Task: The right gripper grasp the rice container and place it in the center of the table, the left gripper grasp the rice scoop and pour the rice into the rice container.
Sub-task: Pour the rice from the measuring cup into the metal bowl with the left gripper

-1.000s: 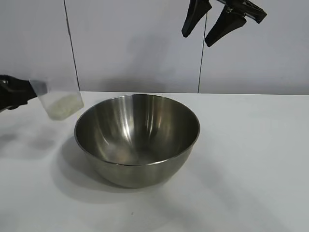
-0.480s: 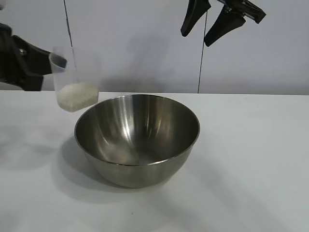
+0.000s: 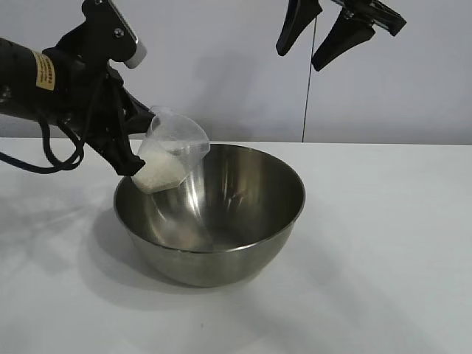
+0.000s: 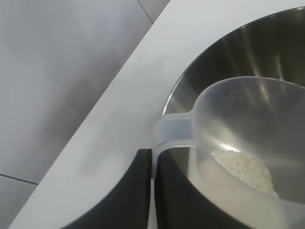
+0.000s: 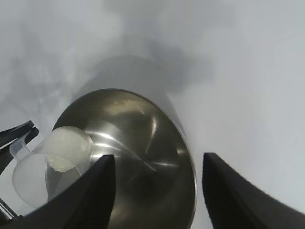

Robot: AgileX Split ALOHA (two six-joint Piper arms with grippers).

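Bowl: I see the steel bowl [image 3: 209,212] upright near the middle of the table [image 3: 383,243], with nothing in it that I can make out.
Scoop: the clear scoop [image 3: 169,151] is tipped over the bowl's left rim, mouth turned toward the bowl; I can't tell whether it touches the rim.
Rice: the rice [image 3: 158,171] lies heaped in the scoop's lower end; none shows on the bowl floor.
Left gripper: my left gripper [image 4: 153,164] has its jaws pressed together on the scoop's side handle, as the left wrist view shows; in the exterior view it sits just left of the bowl, above the table.
Right gripper: my right gripper [image 3: 318,35] hangs high above the bowl's right side, well apart from it, jaws spread and holding nothing.
Right wrist view: between the spread jaws I look down into the bowl, with the scoop at its rim.
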